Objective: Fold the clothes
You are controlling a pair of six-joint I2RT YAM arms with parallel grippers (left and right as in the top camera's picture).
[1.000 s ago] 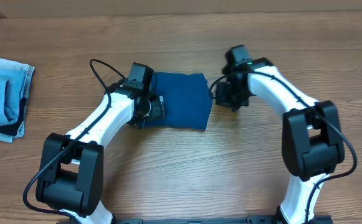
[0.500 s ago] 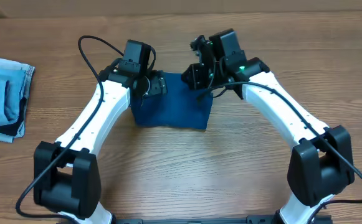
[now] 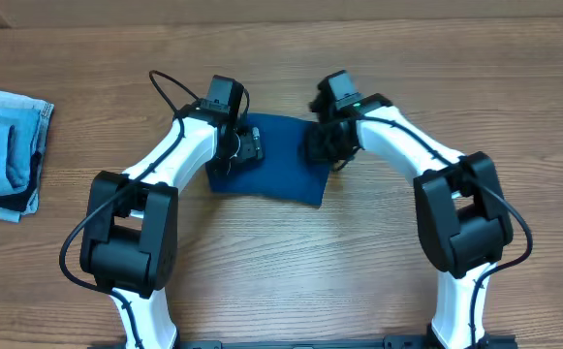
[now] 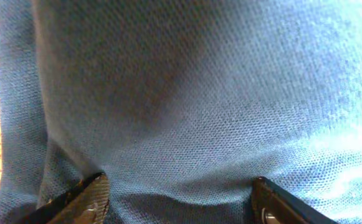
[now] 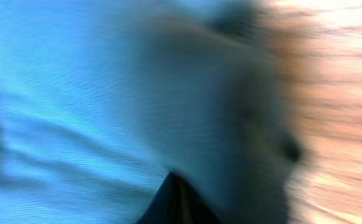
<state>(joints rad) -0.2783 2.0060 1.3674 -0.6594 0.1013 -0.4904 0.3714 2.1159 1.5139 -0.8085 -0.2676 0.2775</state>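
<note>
The clothes [image 3: 283, 171], a deep teal-blue shirt, lie folded into a small rectangle at the middle of the table. My left gripper [image 3: 248, 147] rests on its upper left part. In the left wrist view its jaws [image 4: 177, 198] stand wide open, both fingertips [image 4: 88, 194] pressed onto the knit fabric [image 4: 199, 93], which puckers slightly between them. My right gripper [image 3: 322, 145] is at the shirt's upper right edge. The right wrist view is blurred; its fingers [image 5: 179, 202] are shut to a point against the blue cloth [image 5: 75, 93], with bare wood beyond on the right.
A pale blue denim stack [image 3: 5, 150] with a dark edge lies at the far left of the wooden table [image 3: 359, 271]. Both white arms reach in from the front edge and flank the shirt.
My right gripper swung from beside the shirt's right edge onto the cloth. My left gripper moved from the left edge up onto the shirt. The shirt's top right corner has shifted.
</note>
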